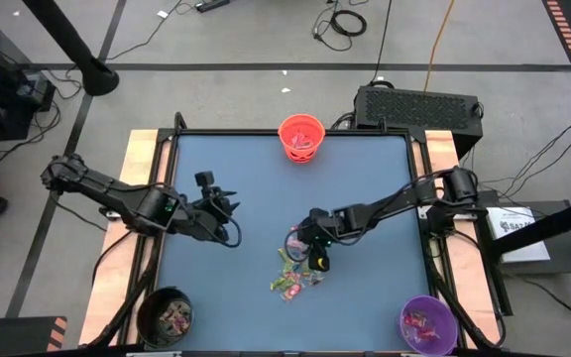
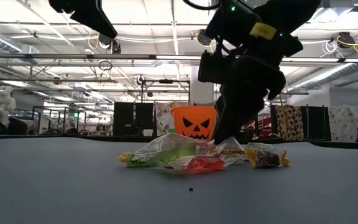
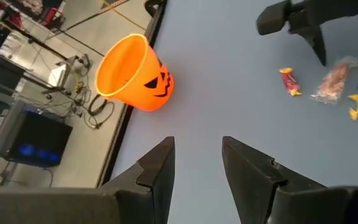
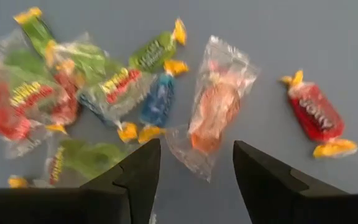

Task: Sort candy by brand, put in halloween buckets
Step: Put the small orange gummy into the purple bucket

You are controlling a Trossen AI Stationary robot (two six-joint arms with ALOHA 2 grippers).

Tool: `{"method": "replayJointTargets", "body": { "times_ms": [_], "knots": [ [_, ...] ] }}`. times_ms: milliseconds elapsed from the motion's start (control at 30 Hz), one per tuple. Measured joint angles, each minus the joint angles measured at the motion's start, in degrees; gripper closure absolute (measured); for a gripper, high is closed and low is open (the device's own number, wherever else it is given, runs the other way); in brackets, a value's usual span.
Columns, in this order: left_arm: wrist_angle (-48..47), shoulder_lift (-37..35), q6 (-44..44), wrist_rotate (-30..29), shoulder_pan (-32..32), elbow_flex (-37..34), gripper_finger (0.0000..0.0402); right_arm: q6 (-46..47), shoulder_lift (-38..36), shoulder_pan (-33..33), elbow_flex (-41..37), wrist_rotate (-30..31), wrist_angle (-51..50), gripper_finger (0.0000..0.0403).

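A heap of small crinkly cellophane-wrapped candy [image 4: 104, 93], green, red, blue and orange, lies mid-table under the right gripper [image 4: 194, 163], fingers parted and empty; wrapper lettering is partly readable. The left gripper [image 3: 197, 163] waits open.

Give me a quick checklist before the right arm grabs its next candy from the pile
1. Right gripper fingers open, empty: ok.
2. A candy lined up between them: the orange-filled clear-wrapped candy: ok.
3. Red candy lies apart from it: ok.
4. Blue candy close beside the target, may get caught: not ok.
5. Left gripper away from the pile: ok.
6. Which bucket matches this brand: cannot tell.
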Motion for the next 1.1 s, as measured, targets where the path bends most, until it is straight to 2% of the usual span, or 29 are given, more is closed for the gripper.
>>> {"method": "replayJointTargets", "body": {
  "times_ms": [133, 267, 400, 600, 900, 1100],
  "knots": [
    [0.0, 0.0, -0.2, 0.2, 0.2, 0.0, 0.0261, 0.0, 0.6, -0.2, 0.0, 0.0, -1.2, 0.0219],
    [0.1, 0.0, -0.1, 0.2, 0.2, 0.0, 0.0261, -0.3, 1.1, -0.6, 0.0, 0.0, -1.6, 0.0247],
    [0.8, 0.0, 0.1, 0.2, 0.2, 0.0, 0.0261, -1.4, 1.1, -1.1, 0.0, 0.0, -1.6, 0.0296],
    [0.8, 0.0, 0.1, 0.2, 0.2, 0.0, 0.0261, -5.4, 1.1, -1.2, 0.0, 0.0, -1.5, 0.0392],
    [0.8, 0.0, 0.2, 0.2, 0.2, 0.1, 0.0261, -7.7, -1.6, -0.4, 1.3, 0.4, -5.2, 0.0402],
    [0.7, 0.0, 0.2, 0.2, 0.3, 0.1, 0.0261, -10.6, -10.1, 2.7, 4.1, 7.2, -9.1, 0.0403]
  ]
}}
